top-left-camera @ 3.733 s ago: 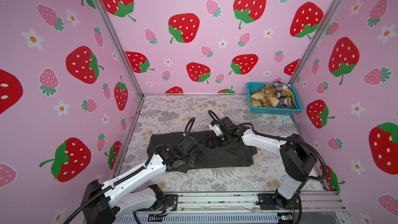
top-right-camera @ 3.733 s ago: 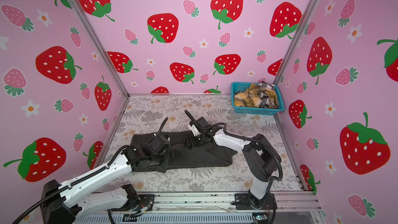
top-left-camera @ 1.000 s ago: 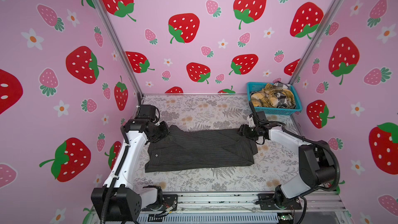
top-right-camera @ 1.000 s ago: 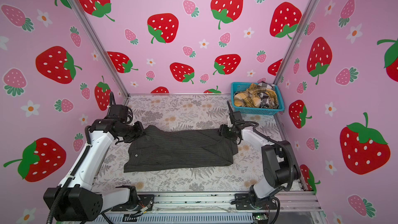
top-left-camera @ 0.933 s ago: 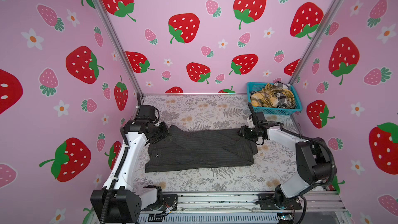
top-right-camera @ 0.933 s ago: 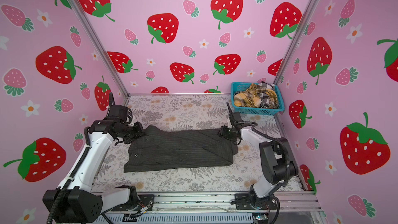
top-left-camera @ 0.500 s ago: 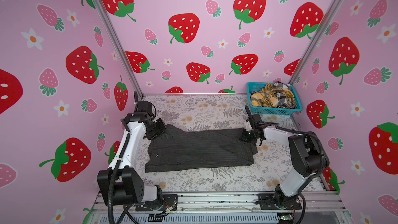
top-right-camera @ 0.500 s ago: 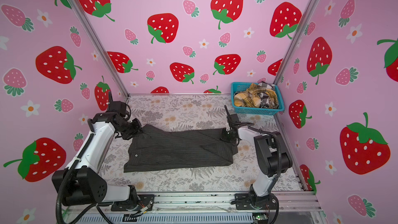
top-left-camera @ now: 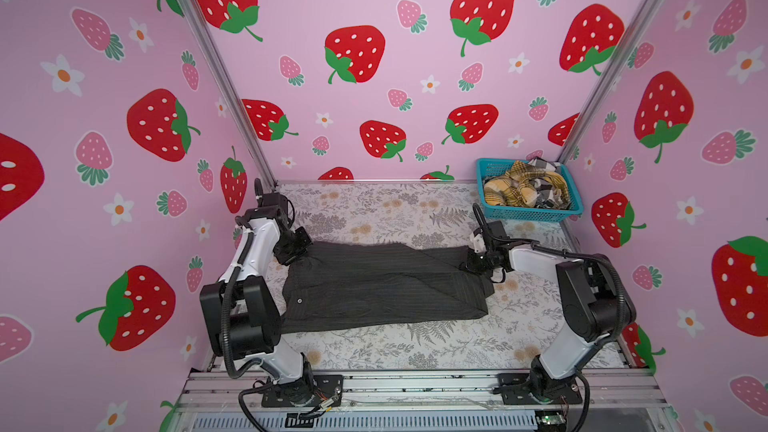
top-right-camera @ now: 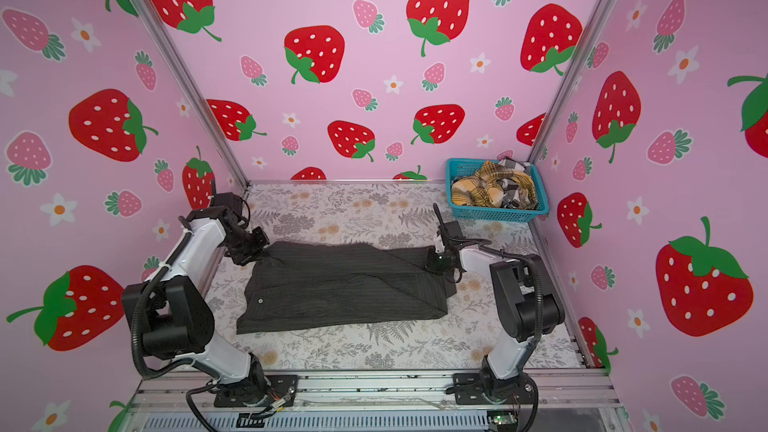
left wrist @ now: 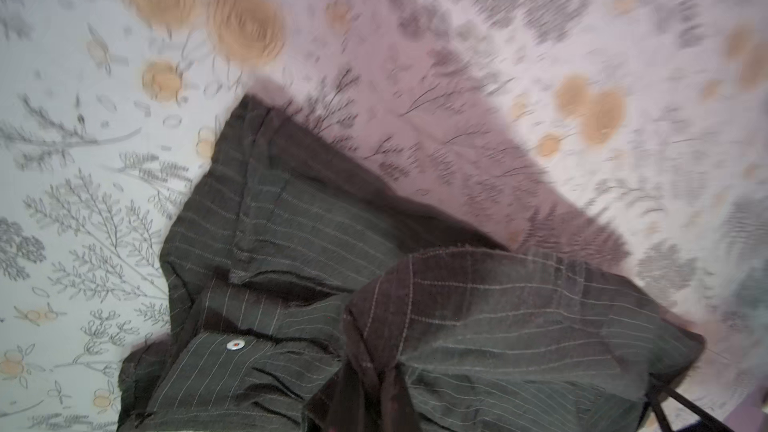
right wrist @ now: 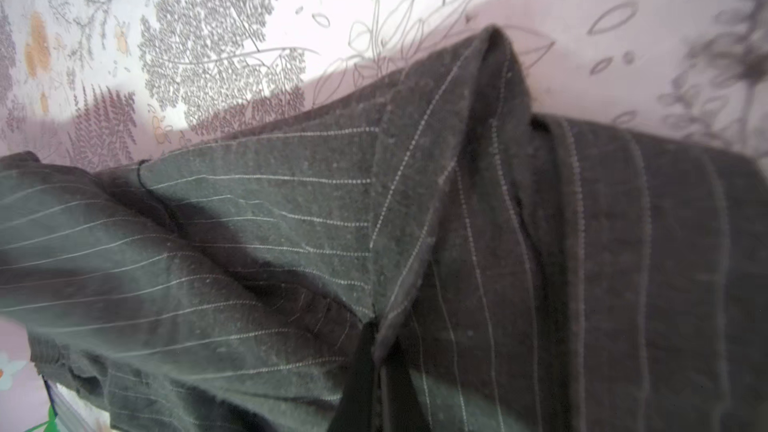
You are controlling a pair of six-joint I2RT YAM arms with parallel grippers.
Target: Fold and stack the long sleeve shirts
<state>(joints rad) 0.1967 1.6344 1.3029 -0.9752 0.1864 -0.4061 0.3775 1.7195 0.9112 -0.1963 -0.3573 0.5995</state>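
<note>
The dark charcoal pinstriped shirt (top-left-camera: 382,288) (top-right-camera: 345,284) lies spread as a wide band across the middle of the floral mat. My left gripper (top-left-camera: 301,249) (top-right-camera: 259,249) is shut on its far left corner, and the pinched cloth shows in the left wrist view (left wrist: 370,367). At the far right corner my right gripper (top-left-camera: 467,261) (top-right-camera: 432,261) is shut on a fold of the same shirt (right wrist: 376,351). The mustard-yellow plaid shirt (top-left-camera: 511,195) and the black-and-white checked shirt (top-left-camera: 542,164) lie crumpled together in the basket.
The turquoise mesh basket (top-left-camera: 528,214) (top-right-camera: 498,215) stands in the back right corner against the pink strawberry walls. Bare floral mat (top-left-camera: 374,209) runs behind the shirt, and a strip lies in front of it (top-left-camera: 415,347). A metal rail (top-left-camera: 415,384) borders the front.
The right gripper has closed on the shirt's far right corner. The left arm has drawn its corner a little farther back and left. Earlier both grippers were over the shirt's middle.
</note>
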